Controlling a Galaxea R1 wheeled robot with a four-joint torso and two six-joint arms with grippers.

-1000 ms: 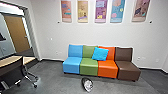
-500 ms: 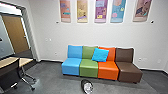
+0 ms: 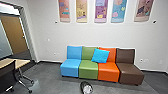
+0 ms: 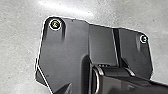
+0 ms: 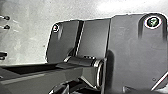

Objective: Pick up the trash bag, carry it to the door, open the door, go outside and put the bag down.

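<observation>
Head view: open floor (image 3: 48, 77) is left between the chair (image 3: 7, 76) by the table (image 3: 22, 63) and the blue end of the sofa (image 3: 70, 68), set along the wall (image 3: 45, 27); where the trash bag is, and either gripper's hold, cannot be told

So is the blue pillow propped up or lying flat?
Propped up: the pillow leans against the backs of the green seat and orange seat, broad face forward.

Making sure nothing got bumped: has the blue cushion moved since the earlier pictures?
No. Against the green backrest and orange backrest, the blue cushion still leans across their join; only the camera has shifted.
</observation>
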